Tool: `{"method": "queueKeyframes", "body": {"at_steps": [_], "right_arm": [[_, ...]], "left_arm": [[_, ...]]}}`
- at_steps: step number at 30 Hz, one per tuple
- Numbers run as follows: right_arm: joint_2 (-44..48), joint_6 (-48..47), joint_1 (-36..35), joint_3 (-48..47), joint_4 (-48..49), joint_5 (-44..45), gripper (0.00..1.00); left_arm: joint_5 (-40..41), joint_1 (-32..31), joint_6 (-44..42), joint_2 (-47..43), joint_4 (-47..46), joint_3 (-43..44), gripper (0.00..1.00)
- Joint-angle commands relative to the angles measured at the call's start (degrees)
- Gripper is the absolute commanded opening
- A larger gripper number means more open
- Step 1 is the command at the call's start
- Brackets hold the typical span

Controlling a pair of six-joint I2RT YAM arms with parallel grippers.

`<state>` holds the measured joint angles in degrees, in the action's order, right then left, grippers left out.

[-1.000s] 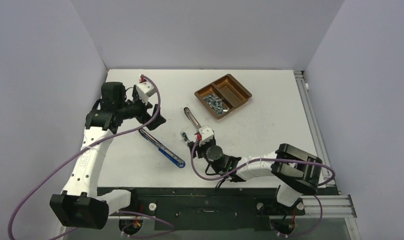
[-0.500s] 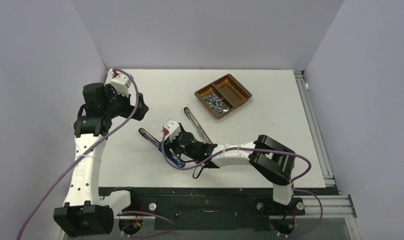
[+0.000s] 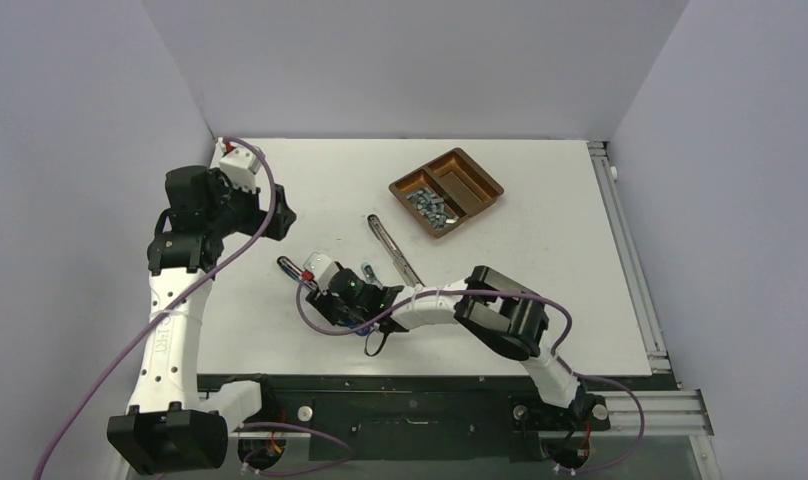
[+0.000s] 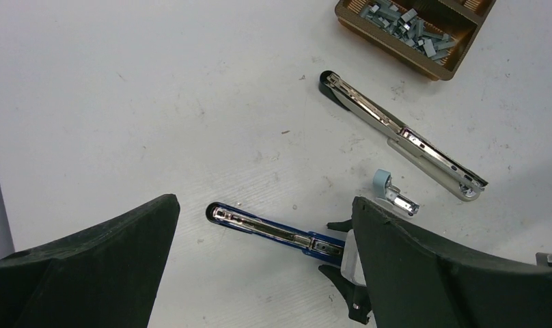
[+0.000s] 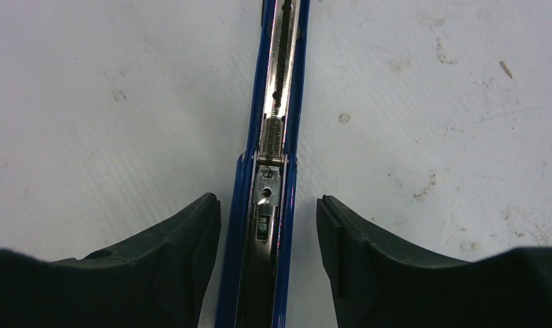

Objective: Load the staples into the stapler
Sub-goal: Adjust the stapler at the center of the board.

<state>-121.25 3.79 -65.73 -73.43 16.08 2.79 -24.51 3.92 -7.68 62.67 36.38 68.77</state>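
A blue stapler lies opened flat on the white table, its silver staple channel facing up; it also shows in the left wrist view and the right wrist view. My right gripper is open and low, its jaws straddling the stapler's hinge end with a gap on each side. My left gripper is open and empty, held high over the table's left. The staples are small grey strips heaped in one compartment of a brown tray, also seen in the left wrist view.
A second, silver stapler lies opened flat between the blue one and the tray. A small pale blue piece with a metal clip lies beside its near end. The tray's other compartment holds no staples.
My right gripper has swung left from beside the silver stapler to over the blue stapler's hinge end. My left gripper pulled back to the left, then stayed still.
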Motion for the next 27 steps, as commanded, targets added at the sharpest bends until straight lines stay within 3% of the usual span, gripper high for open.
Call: {"method": "queueKeyframes", "body": {"at_steps": [1, 6, 11, 22, 27], "right_arm": [[-1.62, 0.24, -1.15, -2.99, 1.09, 6.23, 0.51], [-3.46, 1.23, -2.61, -4.45, 1.25, 12.14, 0.34], [-2.4, 9.76, -3.15, -2.32, 1.52, 20.2, 0.1], [-1.22, 24.85, -3.5, -1.17, -3.96, 30.31, 0.09], [-2.46, 26.38, -4.63, -3.57, -7.09, 31.99, 0.12]], "left_arm": [[2.34, 0.47, 0.44, -1.49, -2.46, 1.15, 0.96], [1.66, 0.39, -0.58, -1.81, -1.7, 2.3, 0.96], [1.59, 0.38, -1.83, -2.18, -1.03, 2.49, 0.96], [0.11, -0.22, -3.51, -2.9, 0.08, 2.94, 0.97], [-0.4, -0.58, -3.74, -3.41, 0.09, 2.56, 0.98]]}}
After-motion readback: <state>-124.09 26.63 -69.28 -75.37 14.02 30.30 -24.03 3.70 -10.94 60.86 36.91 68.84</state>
